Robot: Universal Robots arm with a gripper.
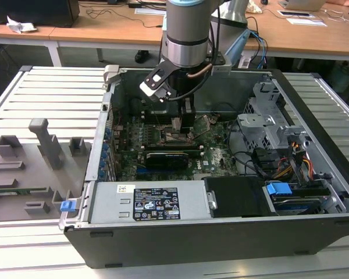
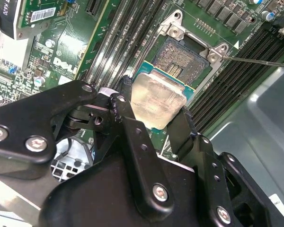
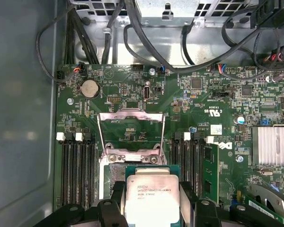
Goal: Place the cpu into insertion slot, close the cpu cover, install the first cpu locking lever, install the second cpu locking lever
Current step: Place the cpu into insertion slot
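The cpu [image 3: 151, 196] [image 2: 156, 101], a flat square chip with a silvery top, sits between my gripper's [image 3: 151, 201] [image 2: 154, 113] black fingers [image 2: 125, 101], which are shut on its two opposite edges. It hangs over the near part of the insertion slot [image 2: 177, 61] [image 3: 114, 172], whose dull contact field still shows beyond the chip; I cannot tell whether they touch. The cpu cover [image 3: 131, 118], a thin silver frame, stands flipped open beyond the slot. A thin wire locking lever [image 2: 255, 60] sticks out beside the slot. In the exterior view the gripper [image 1: 180, 125] is low inside the computer case, over the motherboard.
Black memory slots [image 3: 78, 165] flank the socket on both sides, with one memory stick [image 3: 209, 172] fitted. A long black card [image 1: 166, 158], the power supply [image 1: 145, 203], the drive cage [image 1: 267, 122] and loose cables [image 3: 146, 42] crowd the case. A grey fixture plate [image 1: 29, 168] lies at the exterior view's left.
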